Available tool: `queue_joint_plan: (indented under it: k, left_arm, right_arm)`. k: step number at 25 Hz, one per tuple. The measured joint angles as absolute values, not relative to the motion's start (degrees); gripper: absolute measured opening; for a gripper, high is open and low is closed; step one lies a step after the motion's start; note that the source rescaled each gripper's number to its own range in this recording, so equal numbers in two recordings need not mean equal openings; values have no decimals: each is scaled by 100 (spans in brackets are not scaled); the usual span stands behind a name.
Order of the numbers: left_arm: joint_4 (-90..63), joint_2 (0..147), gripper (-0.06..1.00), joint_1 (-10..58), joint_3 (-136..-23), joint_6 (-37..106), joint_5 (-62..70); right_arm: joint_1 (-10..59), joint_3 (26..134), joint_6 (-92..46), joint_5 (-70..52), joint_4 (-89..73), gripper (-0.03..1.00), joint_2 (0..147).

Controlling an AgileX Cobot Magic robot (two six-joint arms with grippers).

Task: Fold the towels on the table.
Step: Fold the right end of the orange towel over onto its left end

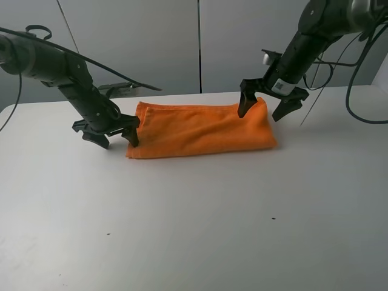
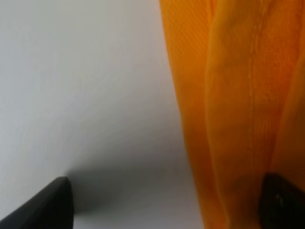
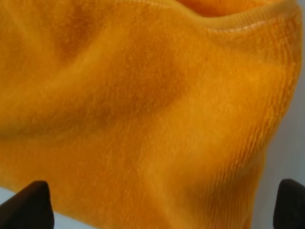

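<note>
Left gripper hangs low at the towel's left end, jaws spread wide and holding nothing (one finger at the cloth's edge, the other over bare table); its arm slopes down from the left. Folded into a long band, the towel lies across the table's far middle. Right gripper, also wide open and empty, straddles the towel's far right corner, its arm dropping steeply from the upper right.
</note>
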State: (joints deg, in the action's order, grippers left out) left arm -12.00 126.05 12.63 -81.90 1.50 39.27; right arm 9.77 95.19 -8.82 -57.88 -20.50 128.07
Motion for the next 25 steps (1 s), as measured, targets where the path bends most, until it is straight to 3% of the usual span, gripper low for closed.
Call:
queue_joint_plan:
  k: [25]
  left_arm:
    - [-1179, 12605, 99, 1263, -8203, 150, 4035]
  right_arm:
    - [457, 9519, -1590, -5697, -3069, 100, 13394]
